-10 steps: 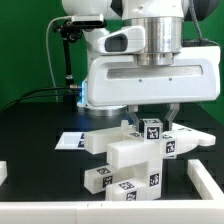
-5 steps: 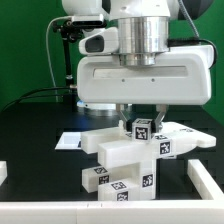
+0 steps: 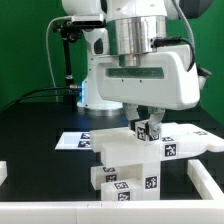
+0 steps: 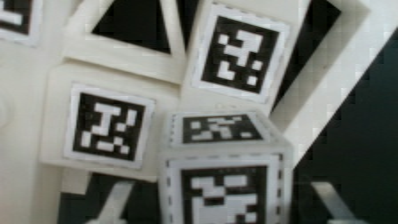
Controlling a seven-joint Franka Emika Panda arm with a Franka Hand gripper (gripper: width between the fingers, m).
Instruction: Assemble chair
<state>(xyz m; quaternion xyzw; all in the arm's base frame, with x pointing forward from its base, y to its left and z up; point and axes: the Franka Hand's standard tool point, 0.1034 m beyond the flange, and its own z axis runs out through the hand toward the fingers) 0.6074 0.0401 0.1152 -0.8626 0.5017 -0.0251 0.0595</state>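
The chair (image 3: 125,157) stands half built at the table's middle: stacked white tagged blocks with a flat slab (image 3: 188,141) reaching toward the exterior view's right. A short tagged post (image 3: 150,130) stands upright on top. My gripper (image 3: 150,121) hangs straight over that post, one finger on each side. In the wrist view the post (image 4: 222,180) sits between the fingers (image 4: 121,196). The gripper (image 4: 222,204) is closed on the post and holds it.
The marker board (image 3: 72,141) lies flat at the exterior view's left behind the chair. Low white rails stand at the left (image 3: 3,172), right (image 3: 205,182) and front (image 3: 60,214) of the black table. A dark stand with cables (image 3: 65,60) rises at the back left.
The hand has turned about its vertical axis and moved a little sideways. The chair assembly sits slightly further toward the exterior view's right than before.
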